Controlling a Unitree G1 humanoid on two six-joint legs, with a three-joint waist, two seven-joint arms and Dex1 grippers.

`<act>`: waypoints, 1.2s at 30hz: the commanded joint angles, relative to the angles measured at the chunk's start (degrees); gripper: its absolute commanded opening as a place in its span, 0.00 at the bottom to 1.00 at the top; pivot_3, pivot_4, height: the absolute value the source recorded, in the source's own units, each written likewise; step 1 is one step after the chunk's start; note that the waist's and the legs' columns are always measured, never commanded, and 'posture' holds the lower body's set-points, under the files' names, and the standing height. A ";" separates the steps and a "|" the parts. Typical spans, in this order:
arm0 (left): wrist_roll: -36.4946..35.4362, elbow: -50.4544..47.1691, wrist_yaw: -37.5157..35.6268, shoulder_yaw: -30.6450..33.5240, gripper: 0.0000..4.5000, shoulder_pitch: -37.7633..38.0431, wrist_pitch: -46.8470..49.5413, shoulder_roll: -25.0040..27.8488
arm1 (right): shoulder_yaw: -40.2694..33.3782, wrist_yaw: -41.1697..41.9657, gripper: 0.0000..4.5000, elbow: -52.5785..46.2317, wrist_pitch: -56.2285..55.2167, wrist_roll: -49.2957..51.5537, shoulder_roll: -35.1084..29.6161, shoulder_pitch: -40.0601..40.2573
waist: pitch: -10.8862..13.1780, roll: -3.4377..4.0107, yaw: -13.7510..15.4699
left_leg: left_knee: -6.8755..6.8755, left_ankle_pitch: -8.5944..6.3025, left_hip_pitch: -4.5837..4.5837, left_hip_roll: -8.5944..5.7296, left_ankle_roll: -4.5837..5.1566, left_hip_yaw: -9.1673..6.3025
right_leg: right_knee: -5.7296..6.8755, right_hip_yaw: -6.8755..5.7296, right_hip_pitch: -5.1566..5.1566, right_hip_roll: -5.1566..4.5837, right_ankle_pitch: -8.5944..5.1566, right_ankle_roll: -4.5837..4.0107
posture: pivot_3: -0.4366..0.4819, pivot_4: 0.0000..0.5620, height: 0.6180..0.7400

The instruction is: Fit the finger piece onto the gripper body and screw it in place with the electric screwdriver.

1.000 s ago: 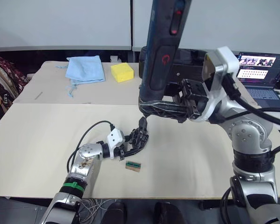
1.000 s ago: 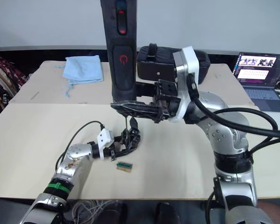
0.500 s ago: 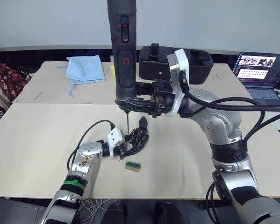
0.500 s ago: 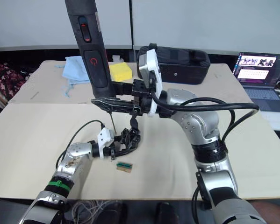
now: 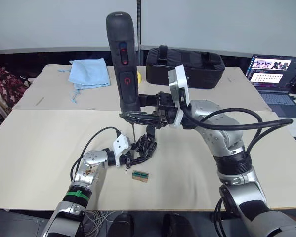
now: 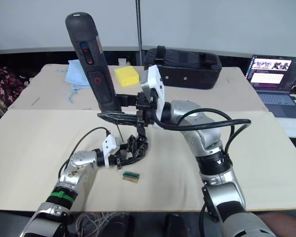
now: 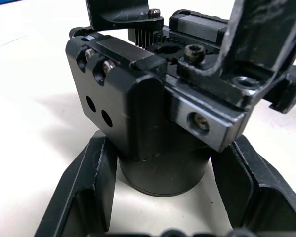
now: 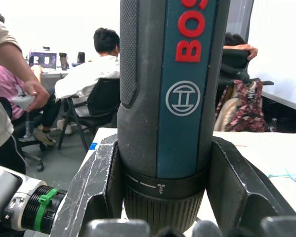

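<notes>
Gripping the electric screwdriver [image 5: 124, 74] upright, right gripper [image 5: 140, 116] has fingers clamped on its lower collar, bit just above the gripper body [image 5: 147, 145]. Left gripper [image 5: 138, 157] fingers pinch that body's round base mid-table [image 5: 39, 143], w/ open surface all round; finger piece [image 5: 150, 131] stands on top.

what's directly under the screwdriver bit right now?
The electric screwdriver stands upright in the right gripper, its bit pointing down beside the gripper body, which the left gripper holds on the table. The bit's tip contact cannot be made out.

Electric screwdriver [image 5: 123, 66] lower, nearer gripper body [image 5: 145, 144].
</notes>
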 commanded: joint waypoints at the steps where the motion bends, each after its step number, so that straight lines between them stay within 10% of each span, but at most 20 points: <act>1: 0.90 0.09 -1.52 -2.42 0.50 1.65 1.68 0.01 | -0.75 0.93 0.43 -1.29 -2.88 -0.24 0.55 -0.22 | 0.00 0.00 -0.02 | 0.00 0.00 0.00 0.00 0.00 0.00 | 0.00 0.00 0.00 0.00 0.00 0.00 | 0.48 0.27 1.00; 36: 0.98 -1.89 -1.47 -2.75 0.50 2.95 3.20 0.45 | 0.91 3.83 0.43 -0.47 -6.96 -5.71 1.10 3.56 | 0.00 0.00 -0.50 | 0.00 -0.01 0.00 0.01 -0.01 -0.01 | -0.01 -0.01 -0.02 0.00 -0.02 0.00 | 0.48 0.27 1.00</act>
